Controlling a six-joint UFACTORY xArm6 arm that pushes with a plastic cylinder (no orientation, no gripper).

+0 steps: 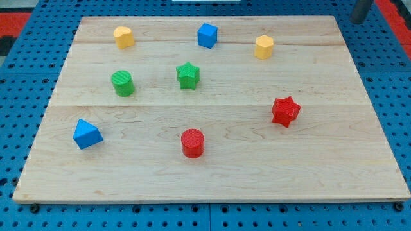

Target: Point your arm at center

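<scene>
My rod shows only at the view's top right corner, and my tip (pixel 358 20) stands just off the board's top right edge, far from all blocks. On the wooden board (pixel 212 173) lie a yellow heart-shaped block, a blue cube (pixel 207 34), a yellow hexagonal block (pixel 264 47), a green cylinder (pixel 122 83), a green star (pixel 187 75), a red star (pixel 285 111), a red cylinder (pixel 192 142) and a blue triangular block (pixel 87 134). The nearest block to the tip is the yellow hexagonal block, down and to its left.
The board rests on a blue perforated table (pixel 19 83). A red strip (pixel 13 22) runs along the view's top left and top right corners.
</scene>
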